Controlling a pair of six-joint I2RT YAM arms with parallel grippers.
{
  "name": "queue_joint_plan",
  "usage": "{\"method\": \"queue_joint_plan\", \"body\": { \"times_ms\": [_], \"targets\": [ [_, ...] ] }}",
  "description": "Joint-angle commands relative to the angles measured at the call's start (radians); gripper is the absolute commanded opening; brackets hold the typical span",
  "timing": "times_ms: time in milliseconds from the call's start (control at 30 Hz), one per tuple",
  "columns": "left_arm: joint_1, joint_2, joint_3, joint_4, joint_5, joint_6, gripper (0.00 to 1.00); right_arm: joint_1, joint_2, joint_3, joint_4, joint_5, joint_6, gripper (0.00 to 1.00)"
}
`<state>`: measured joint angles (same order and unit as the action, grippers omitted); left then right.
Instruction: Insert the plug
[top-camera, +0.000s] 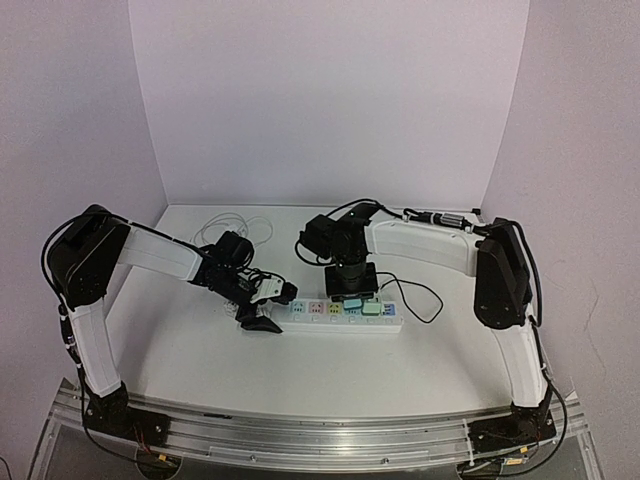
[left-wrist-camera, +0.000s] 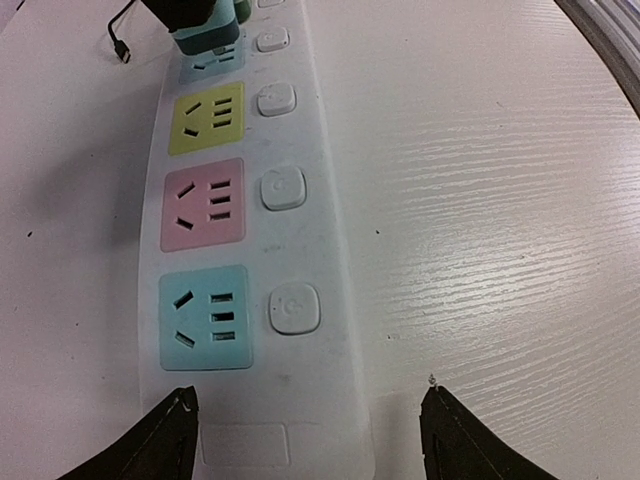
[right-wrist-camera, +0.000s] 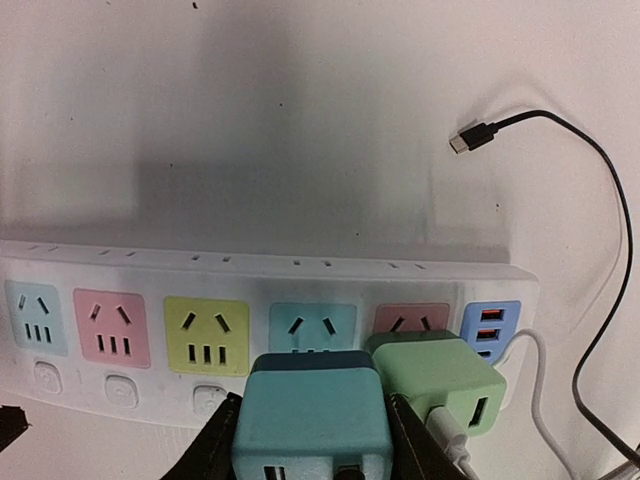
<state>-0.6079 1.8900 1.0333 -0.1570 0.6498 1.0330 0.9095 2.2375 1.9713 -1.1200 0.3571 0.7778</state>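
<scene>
R gripper (right-wrist-camera: 311, 442) is clamped on the teal plug (right-wrist-camera: 310, 405), fingers (right-wrist-camera: 213, 448) pressing both its sides at the bottom centre of the right wrist view. The plug sits over the strip (right-wrist-camera: 150, 262), just in front of the light-blue socket (right-wrist-camera: 313, 325), 4th from the left in that view. The socket's upper slots show above the plug's top edge, so by the look of it the prongs aren't in yet; can't tell whether they touch the face. Green plug (right-wrist-camera: 436, 373) is already seated in the next socket to the right, w/ a white lead coming off it. L gripper (left-wrist-camera: 308, 395) is spread wide at the bottom of the left wrist view, one finger either side of the strip's near end. The right-hand finger stands clear of the edge, so it's gripping nothing, prob. placed to steady the strip. A loose black cable (right-wrist-camera: 585, 160) lies upper right on the table (right-wrist-camera: 300, 120), unconnected. Progress: pick-up and approx. lining-up done; left to do are final alignment of prongs w/ slots, the push home, then release.
</scene>
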Motion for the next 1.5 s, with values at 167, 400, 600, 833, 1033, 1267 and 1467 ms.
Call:
{"method": "queue_joint_plan", "body": {
  "times_ms": [167,400,600,833,1033,1267,1467],
  "targets": [
    [-0.003,0.01,0.019,-0.032,-0.026,-0.022,0.76,0.002,0.016,-0.016,-0.076,0.025,0.014,0.0],
    [-0.003,0.009,0.019,-0.029,-0.021,-0.025,0.76,0.0,0.057,-0.016,-0.066,-0.013,0.002,0.0],
    [-0.003,0.008,0.018,-0.028,-0.019,-0.027,0.76,-0.02,0.047,-0.052,-0.049,-0.044,0.012,0.0],
    [-0.002,0.008,0.019,-0.012,-0.016,-0.038,0.76,-0.046,0.071,-0.076,-0.041,-0.137,0.0,0.0],
    [-0.003,0.008,0.023,-0.016,-0.018,-0.041,0.76,-0.051,0.052,-0.121,-0.033,-0.117,0.007,0.0],
    [-0.003,0.008,0.025,-0.013,-0.016,-0.045,0.76,-0.051,0.078,-0.144,-0.031,-0.095,-0.01,0.0],
    [-0.002,0.009,0.026,-0.008,-0.018,-0.046,0.76,-0.053,0.122,-0.194,-0.018,-0.124,-0.028,0.0]
  ]
}}
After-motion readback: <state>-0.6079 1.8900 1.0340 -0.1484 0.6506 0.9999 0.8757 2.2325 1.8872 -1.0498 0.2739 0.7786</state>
